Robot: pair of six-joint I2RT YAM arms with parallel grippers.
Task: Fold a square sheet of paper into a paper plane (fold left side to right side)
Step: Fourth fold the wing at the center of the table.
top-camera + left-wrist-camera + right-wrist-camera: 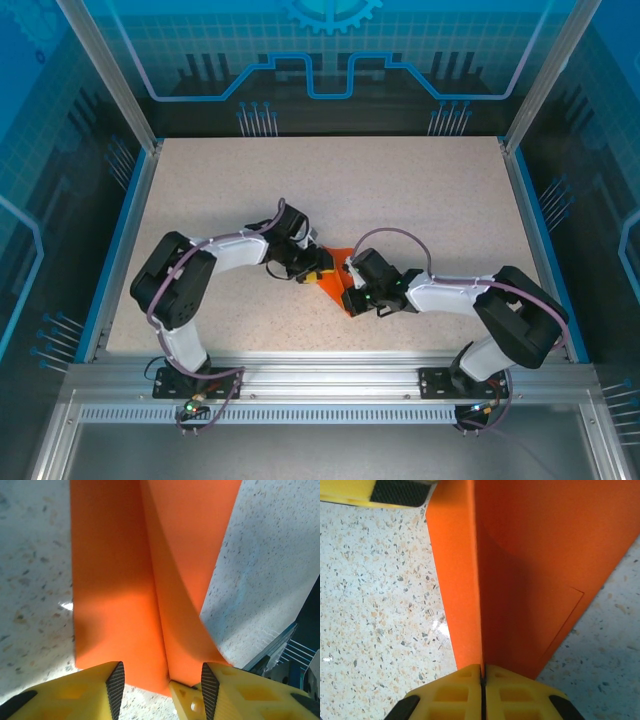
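The left gripper (161,672), black-bodied with yellow fingers, reaches in from about 10 o'clock of the thin, bright orange paper (336,283). The paper lies a little toward 6 o'clock from the middle of the pale speckled table (430,200), creased into a narrow pointed shape rather than a flat square. The left gripper's fingers (114,682) are released and grasp nothing. In the left wrist view they straddle the near end of the orange paper, one black pad at 7 o'clock over the flat panel and the other at 5 o'clock by the edge of a flap that curls up off the table. Whether that pad touches the flap I cannot tell. From that stance, they seem placed to catch or press down the loose flap while leaving the crease between them free. The right gripper (482,670), coming from about 4 o'clock of the orange paper, is clenched. Its yellow fingers meet, and the upright crease runs straight into the seam between them, so it appears to pinch the fold. That hold likely anchors the ridge so the orange paper cannot slide or spring open while the other arm works the flap across.
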